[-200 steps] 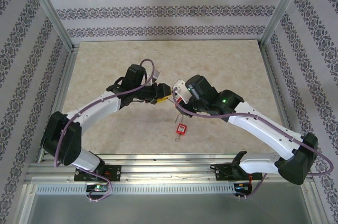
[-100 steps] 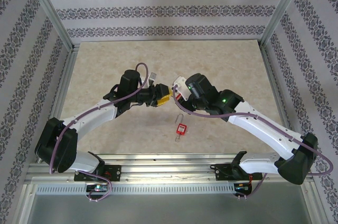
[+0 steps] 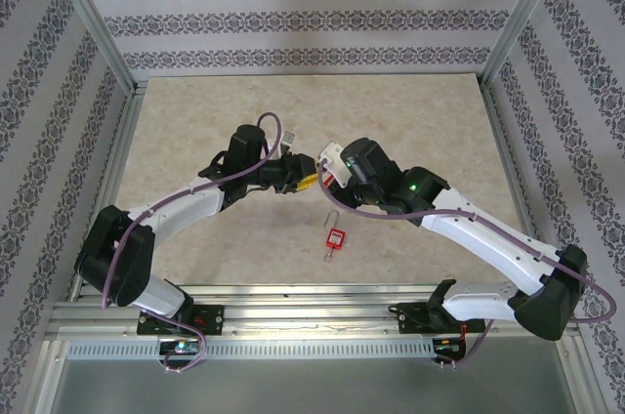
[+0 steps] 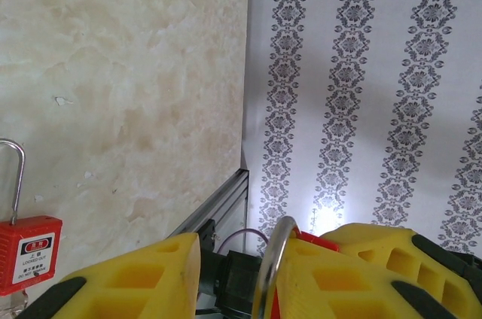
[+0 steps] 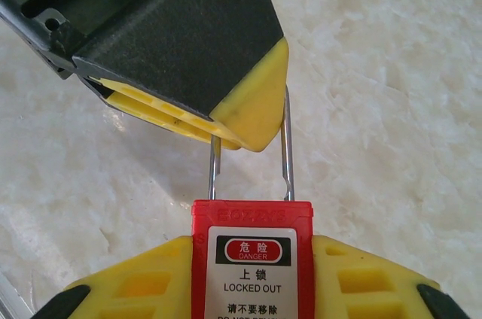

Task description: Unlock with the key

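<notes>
**A:** What is the right pincer (image 5: 252,250) doing?

**B:** It is clamping its chunky yellow fingers (image 5: 128,289) on both sides of a red plastic padlock (image 5: 252,217) with a white "DANGER, LOCKED OUT" label. It is holding the padlock with its thin silver shackle (image 5: 287,153) pointing away from the wrist.

**A:** And the left pincer (image 4: 252,266)?

**B:** Its black-backed yellow fingers (image 4: 177,266) are standing apart, straddling the top of that shackle. In the left wrist view one finger is lying right against the wire. A gap is showing between the wire and the other finger, so it is not pinching yet.

**A:** Where are the two meeting?

**B:** They are meeting tip to tip above the middle of the pale marbled tabletop (image 3: 195,121).

**A:** Is anything lying below them?

**B:** A second red padlock (image 3: 336,238) is lying flat on the tabletop, a little nearer the arm bases and apart from both pincers. Its long shackle is pointing toward them.

**A:** And the key?

**B:** I cannot tell where the tiny yellow-headed key is sitting. A small greyish bit (image 3: 325,256) is lying at the foot of the second red padlock, too small to identify.

**A:** What is surrounding it all?

**B:** White walls (image 4: 376,108) with grey floral stripes are closing in the tabletop, and an aluminium rail (image 4: 215,210) is running along their foot.
</notes>
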`<state>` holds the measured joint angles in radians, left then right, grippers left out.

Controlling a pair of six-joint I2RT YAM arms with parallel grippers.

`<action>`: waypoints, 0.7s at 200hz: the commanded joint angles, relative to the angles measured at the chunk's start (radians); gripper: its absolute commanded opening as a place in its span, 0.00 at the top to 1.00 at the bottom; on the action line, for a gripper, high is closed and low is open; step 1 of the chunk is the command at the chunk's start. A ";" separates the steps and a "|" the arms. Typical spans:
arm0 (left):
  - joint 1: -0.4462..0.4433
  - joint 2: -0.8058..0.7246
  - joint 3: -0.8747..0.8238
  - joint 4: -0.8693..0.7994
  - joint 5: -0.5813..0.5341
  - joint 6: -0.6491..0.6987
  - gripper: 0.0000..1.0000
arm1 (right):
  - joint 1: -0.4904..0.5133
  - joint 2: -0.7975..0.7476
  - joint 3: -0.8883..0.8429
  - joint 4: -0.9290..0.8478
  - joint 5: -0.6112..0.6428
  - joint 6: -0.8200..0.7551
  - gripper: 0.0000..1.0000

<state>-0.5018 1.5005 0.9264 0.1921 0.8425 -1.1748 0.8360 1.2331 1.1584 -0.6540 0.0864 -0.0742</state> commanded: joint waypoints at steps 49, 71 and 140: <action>0.029 0.041 0.063 -0.088 -0.040 0.098 0.87 | 0.084 -0.008 -0.027 0.027 -0.015 0.023 1.00; 0.033 0.044 0.062 -0.090 -0.040 0.108 1.00 | 0.106 -0.005 -0.030 0.030 -0.012 0.028 1.00; 0.062 0.000 0.044 -0.149 -0.061 0.176 1.00 | 0.097 -0.028 -0.061 0.091 0.052 0.074 0.46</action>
<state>-0.4808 1.5208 0.9596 0.1104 0.8799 -1.1084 0.9100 1.2446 1.1084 -0.6170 0.1886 -0.0227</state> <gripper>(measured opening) 0.050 0.394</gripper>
